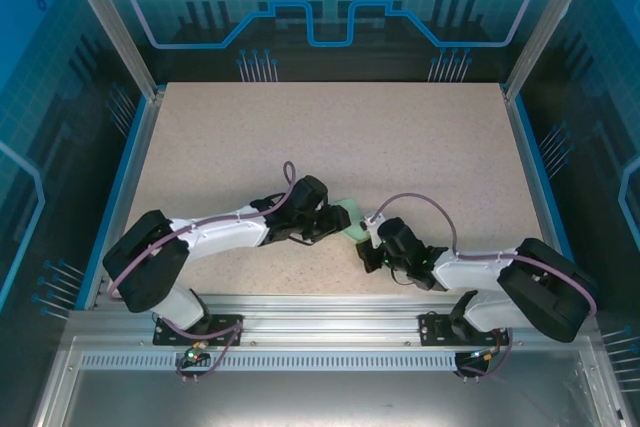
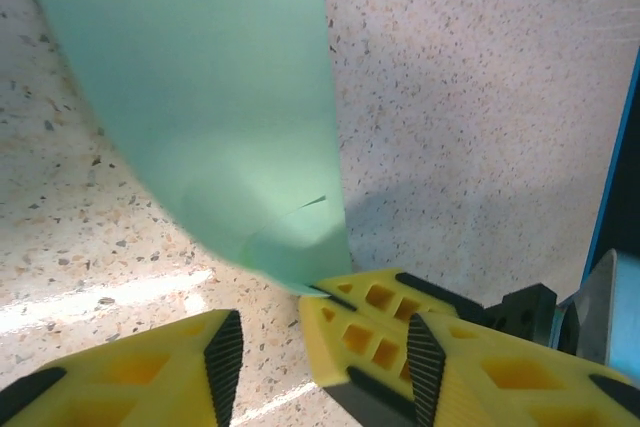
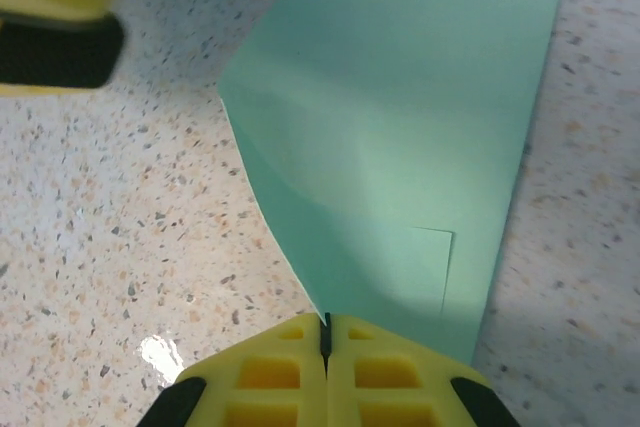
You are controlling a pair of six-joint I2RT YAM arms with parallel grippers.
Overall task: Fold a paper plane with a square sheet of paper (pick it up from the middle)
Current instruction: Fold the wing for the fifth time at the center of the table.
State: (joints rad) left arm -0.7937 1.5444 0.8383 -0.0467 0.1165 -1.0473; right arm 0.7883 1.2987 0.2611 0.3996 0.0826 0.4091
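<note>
Right fingers were pressed together, pinching the sheet of paper at its near edge, prob. close to a corner. Left fingers stood spread w/ nothing btw the pads. In the left wrist view the pinching tips sat in that gap, just beside one left finger, and the paper's lowest tip met them there.

The sheet was mid-worktop btw the two arms. It rose from the pinch in a curve instead of lying flat. My read: a one-sided grip at the rim lets the paper bow and lift so a flap can be turned over, and the spread left pair was kept close to take or press the paper w/o tugging against the other hand. The task asks for a pick-up from the middle, and this grip looked nearer the rim than that.

Hard to make out:
- From above, both wrists covered most of the sheet, and just a small green patch showed btw them.
- The far edges were cut off at the top of both wrist frames, so the outline and any full fold couldn't be judged.
- Only the corner of a folded-over layer showed near the pinch.
- Unclear whether the far part rested on the worktop or hung free.
- The left finger in the corner of the right wrist view was blurred.
</note>
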